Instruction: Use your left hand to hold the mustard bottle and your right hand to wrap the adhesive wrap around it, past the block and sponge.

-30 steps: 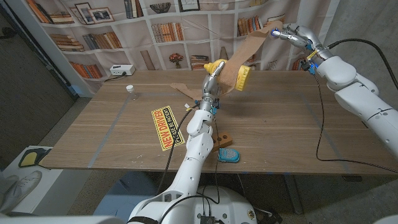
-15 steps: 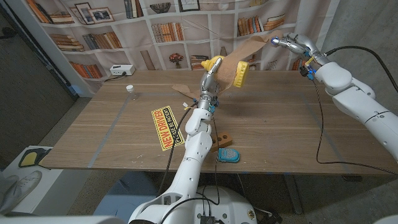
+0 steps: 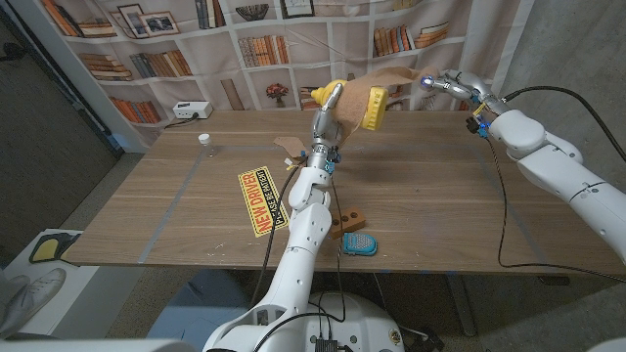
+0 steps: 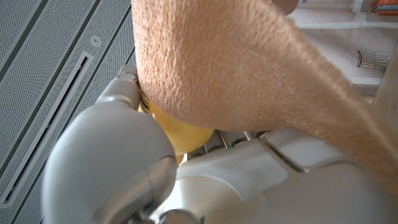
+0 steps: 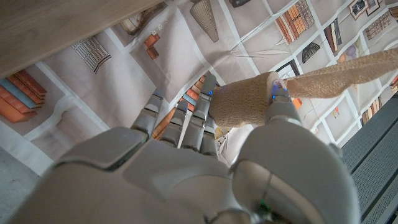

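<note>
Tan adhesive wrap (image 3: 396, 86) stretches across the frame's upper middle, from the yellow mustard bottle (image 3: 357, 104) gripped aloft by the left hand (image 3: 324, 119) to the roll pinched in the right hand (image 3: 448, 83) (upper right). Block (image 3: 347, 219) and sponge (image 3: 359, 242) sit low-centre on the wooden surface (image 3: 440, 196).
</note>
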{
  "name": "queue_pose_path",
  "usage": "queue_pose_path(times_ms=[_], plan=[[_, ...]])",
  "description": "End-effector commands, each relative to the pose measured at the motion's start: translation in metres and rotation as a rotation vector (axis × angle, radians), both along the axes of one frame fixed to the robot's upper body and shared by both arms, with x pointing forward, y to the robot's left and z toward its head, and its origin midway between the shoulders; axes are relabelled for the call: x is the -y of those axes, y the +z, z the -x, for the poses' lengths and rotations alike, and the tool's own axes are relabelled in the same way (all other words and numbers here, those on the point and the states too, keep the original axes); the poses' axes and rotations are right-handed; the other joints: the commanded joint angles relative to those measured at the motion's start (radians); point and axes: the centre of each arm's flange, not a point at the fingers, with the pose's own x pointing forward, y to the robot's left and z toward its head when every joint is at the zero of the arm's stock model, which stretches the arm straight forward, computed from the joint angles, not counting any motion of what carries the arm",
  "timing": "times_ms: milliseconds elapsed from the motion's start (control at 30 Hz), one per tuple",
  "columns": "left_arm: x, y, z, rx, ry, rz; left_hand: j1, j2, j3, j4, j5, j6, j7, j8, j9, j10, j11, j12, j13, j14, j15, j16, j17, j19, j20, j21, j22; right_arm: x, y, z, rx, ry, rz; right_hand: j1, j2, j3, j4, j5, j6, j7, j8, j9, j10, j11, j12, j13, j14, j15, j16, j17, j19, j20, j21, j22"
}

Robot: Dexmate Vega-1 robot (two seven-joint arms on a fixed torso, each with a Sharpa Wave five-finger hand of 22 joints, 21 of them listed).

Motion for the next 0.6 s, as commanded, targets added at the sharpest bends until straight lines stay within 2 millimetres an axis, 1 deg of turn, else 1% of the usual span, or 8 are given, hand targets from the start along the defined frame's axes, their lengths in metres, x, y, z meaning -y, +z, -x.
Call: queue_pose_path(times_ms=[33, 333, 400, 533, 567, 600], plan=[[-0.010, 0.009, 0.003, 0.012, -0.029, 0.048, 0.236, 0.241, 0.010, 0.000, 0.007, -0.005, -0.001, 0.008, 0.003, -0.004, -0.005, 0.008, 0.004, 0.004, 0.002, 0.000, 0.005, 0.000, -0.003, -0.003, 0.001, -0.006, -0.027, -0.005, -0.070, -0.009, 0.006, 0.001, 0.009, 0.006, 0.004, 0.004, 0.107, -0.098, 0.003, 0.005, 0.008, 0.000, -0.002, 0.005, 0.005, -0.046, -0.005, 0.004, 0.003, -0.002, -0.001, 0.002], [-0.013, 0.019, 0.002, 0.028, -0.040, 0.069, 0.236, 0.241, 0.011, 0.000, 0.007, -0.008, 0.000, 0.009, 0.000, -0.006, -0.001, 0.008, 0.002, 0.001, 0.004, -0.003, 0.004, -0.001, -0.002, -0.004, 0.001, -0.012, -0.043, -0.003, -0.096, -0.013, 0.021, 0.001, 0.010, 0.007, 0.004, 0.004, 0.108, -0.100, 0.003, 0.004, 0.010, -0.002, -0.003, 0.004, 0.004, -0.045, -0.005, 0.004, 0.002, -0.002, -0.001, 0.002], [-0.013, 0.020, 0.002, 0.030, -0.042, 0.071, 0.236, 0.241, 0.012, 0.000, 0.007, -0.008, -0.001, 0.010, 0.000, -0.006, -0.005, 0.007, -0.001, 0.004, 0.003, -0.003, 0.003, -0.001, -0.002, -0.004, 0.001, -0.013, -0.045, -0.002, -0.099, -0.013, 0.030, 0.001, 0.009, 0.007, 0.003, 0.004, 0.108, -0.100, 0.003, 0.004, 0.010, -0.002, -0.003, 0.004, 0.004, -0.045, -0.006, 0.004, 0.002, -0.002, -0.001, 0.002], [-0.011, 0.022, 0.003, 0.034, -0.053, 0.071, 0.236, 0.241, 0.012, 0.000, 0.007, -0.009, 0.000, 0.011, -0.001, -0.006, -0.003, 0.008, 0.000, 0.002, 0.001, -0.003, 0.005, 0.000, -0.002, -0.004, 0.001, -0.015, -0.054, -0.005, -0.126, -0.007, 0.030, 0.001, 0.009, 0.007, 0.004, 0.004, 0.108, -0.099, 0.003, 0.004, 0.008, -0.002, -0.004, 0.005, 0.003, -0.045, -0.006, 0.004, 0.002, -0.002, -0.001, 0.002], [-0.011, 0.023, 0.003, 0.035, -0.054, 0.071, 0.237, 0.241, 0.013, -0.001, 0.007, -0.009, 0.000, 0.011, -0.002, -0.007, -0.005, 0.009, 0.001, 0.002, 0.002, -0.003, 0.004, -0.001, -0.002, -0.005, 0.001, -0.015, -0.056, -0.005, -0.131, -0.006, 0.031, 0.000, 0.009, 0.007, 0.003, 0.004, 0.108, -0.097, 0.002, 0.004, 0.007, 0.002, -0.004, 0.005, 0.004, -0.044, -0.006, 0.004, 0.002, -0.001, -0.001, 0.002], [-0.011, 0.023, 0.003, 0.034, -0.056, 0.072, 0.237, 0.241, 0.013, 0.000, 0.007, -0.009, 0.000, 0.011, -0.002, -0.007, -0.004, 0.008, 0.000, 0.003, 0.002, -0.003, 0.005, -0.001, -0.002, -0.005, 0.001, -0.016, -0.057, -0.006, -0.135, -0.006, 0.033, 0.000, 0.009, 0.006, 0.003, 0.004, 0.108, -0.099, 0.002, 0.004, 0.006, -0.001, -0.005, 0.005, 0.004, -0.044, -0.006, 0.004, 0.002, -0.001, -0.001, 0.002]])
